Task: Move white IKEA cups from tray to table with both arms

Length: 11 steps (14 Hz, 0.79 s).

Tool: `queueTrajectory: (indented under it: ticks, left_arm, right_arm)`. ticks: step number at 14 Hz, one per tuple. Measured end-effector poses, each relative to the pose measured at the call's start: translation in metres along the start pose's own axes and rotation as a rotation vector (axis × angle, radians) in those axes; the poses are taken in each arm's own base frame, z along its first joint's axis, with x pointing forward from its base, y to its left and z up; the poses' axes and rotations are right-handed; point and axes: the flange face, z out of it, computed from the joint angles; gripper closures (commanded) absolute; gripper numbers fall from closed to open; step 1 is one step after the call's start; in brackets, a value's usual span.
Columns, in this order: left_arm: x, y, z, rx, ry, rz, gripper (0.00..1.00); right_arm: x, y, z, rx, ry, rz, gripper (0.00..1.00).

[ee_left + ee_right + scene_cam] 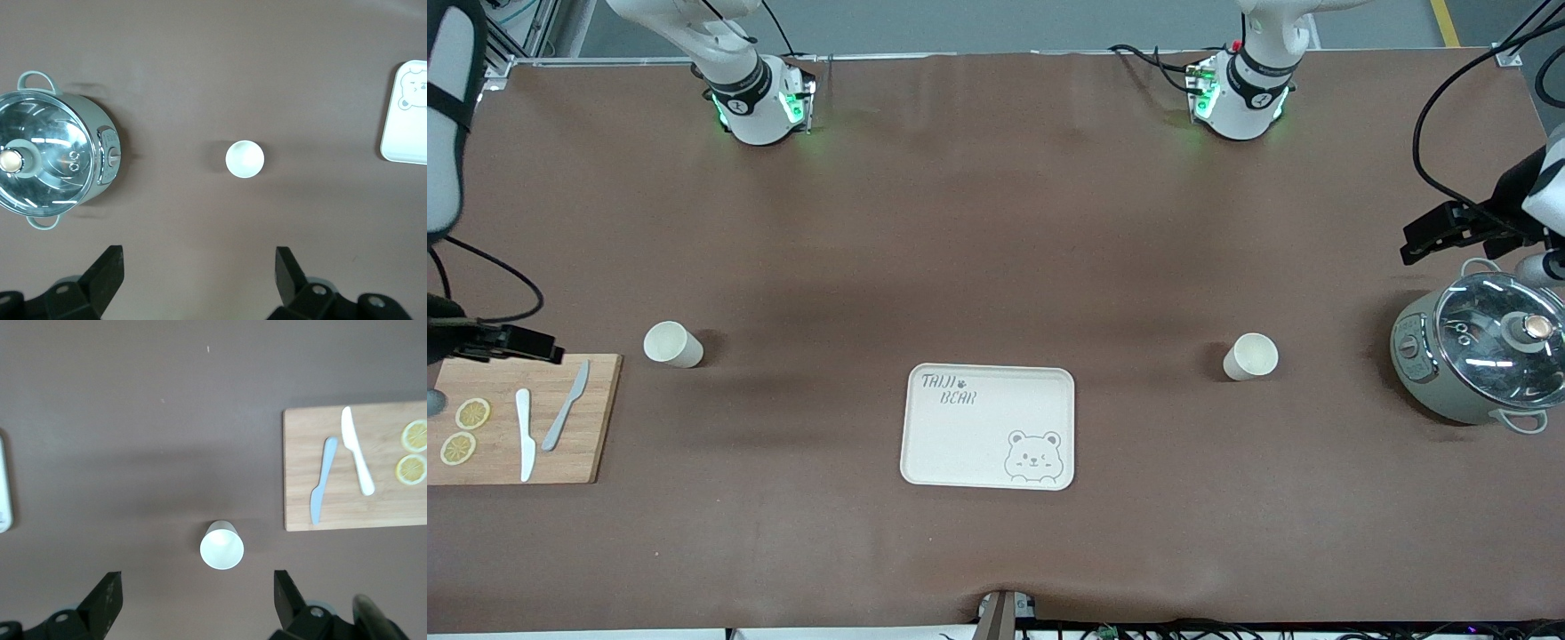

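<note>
Worktop (996,222): brown covering, faintly creased.

Tray (989,427): cream, rectangular, rounded corners, lying flat near the middle of the worktop. Printed "TAIJI BEAR" at one corner, bear face at the diagonal corner. Nothing on it.

Wooden cutting board (525,418): at the right arm's end of the worktop. On it lie a white knife (525,434) and a grey knife (566,405), side by side and apart, and two lemon slices (464,431) beside the white knife.

Pot (1476,360): grey-green, glass lid with a knob, loop handles, at the left arm's end of the worktop.
</note>
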Motion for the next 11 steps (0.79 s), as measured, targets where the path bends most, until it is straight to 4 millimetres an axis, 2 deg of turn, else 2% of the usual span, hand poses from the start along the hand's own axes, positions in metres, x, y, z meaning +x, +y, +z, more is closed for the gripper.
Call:
queueTrajectory:
  ticks: [2,4,8,9,11]
  left_arm:
    - [-0.013,0.01,-0.003,0.009,0.006,0.016,0.0]
    - [-0.025,0.015,0.001,0.011,0.01,0.026,0.0]
    - [-0.032,0.012,0.004,0.011,0.016,0.024,0.0]
    - [-0.032,0.012,0.004,0.01,0.022,0.023,0.0]
    - [-0.031,0.012,0.006,0.009,0.029,0.023,0.0]
  right_arm:
    - [-0.023,-0.005,-0.048,0.01,0.052,-0.012,0.0]
    - [-0.045,-0.004,-0.082,0.018,0.076,-0.027,0.0]
    - [-0.081,0.026,-0.104,0.04,0.004,-0.006,0.0]
    - [-0.088,0.027,-0.109,0.044,-0.002,-0.014,0.0]
    - [-0.097,0.016,-0.117,0.048,0.0,-0.04,0.0]
